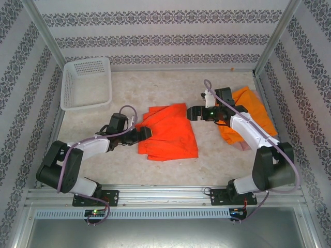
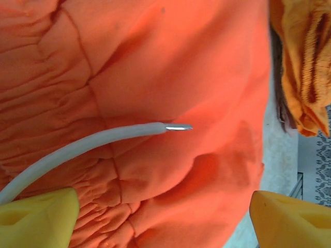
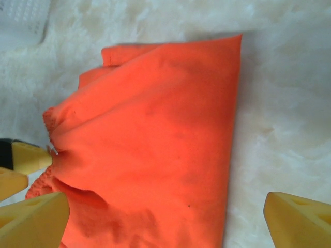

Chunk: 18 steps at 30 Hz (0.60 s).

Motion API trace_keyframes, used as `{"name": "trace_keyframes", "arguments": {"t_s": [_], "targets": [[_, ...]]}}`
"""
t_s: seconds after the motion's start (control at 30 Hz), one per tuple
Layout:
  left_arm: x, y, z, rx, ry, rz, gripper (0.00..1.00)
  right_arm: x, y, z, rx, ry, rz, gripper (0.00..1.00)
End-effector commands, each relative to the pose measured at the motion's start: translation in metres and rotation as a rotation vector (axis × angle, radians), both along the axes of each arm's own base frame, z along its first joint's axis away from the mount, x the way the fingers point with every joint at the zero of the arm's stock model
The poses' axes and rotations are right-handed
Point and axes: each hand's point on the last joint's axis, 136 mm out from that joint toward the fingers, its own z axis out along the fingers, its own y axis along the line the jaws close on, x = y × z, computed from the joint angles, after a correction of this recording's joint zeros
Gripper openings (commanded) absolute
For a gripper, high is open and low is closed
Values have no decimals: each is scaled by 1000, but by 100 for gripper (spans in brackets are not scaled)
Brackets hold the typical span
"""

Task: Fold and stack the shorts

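The bright orange cloth shorts lie mid-table between the grippers. A paler orange pair is half hidden under the right arm. The left gripper is at their left edge, jaws apart. The right gripper hovers at their right corner, spread wide.

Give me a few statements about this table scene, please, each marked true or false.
1. The white basket stands at the far left of the table. True.
2. The middle orange shorts lie inside the basket. False: they lie on the table, apart from it.
3. The right arm's jaws are shut. False: they stand wide open over the middle orange shorts.
4. More orange shorts lie heaped at the right, under the right arm. True.
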Motion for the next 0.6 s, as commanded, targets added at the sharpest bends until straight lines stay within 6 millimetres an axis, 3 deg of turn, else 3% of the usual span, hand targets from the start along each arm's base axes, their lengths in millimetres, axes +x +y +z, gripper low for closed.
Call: {"name": "trace_keyframes", "arguments": {"t_s": [0.0, 0.2, 0.57], "targets": [[-2, 3, -17, 37, -8, 8, 86, -10, 8, -10, 16, 54, 72, 96], [-12, 10, -40, 58, 32, 26, 85, -7, 3, -40, -37, 129, 54, 94], [-10, 9, -39, 58, 27, 27, 85, -7, 10, -82, -44, 275, 51, 78]]}}
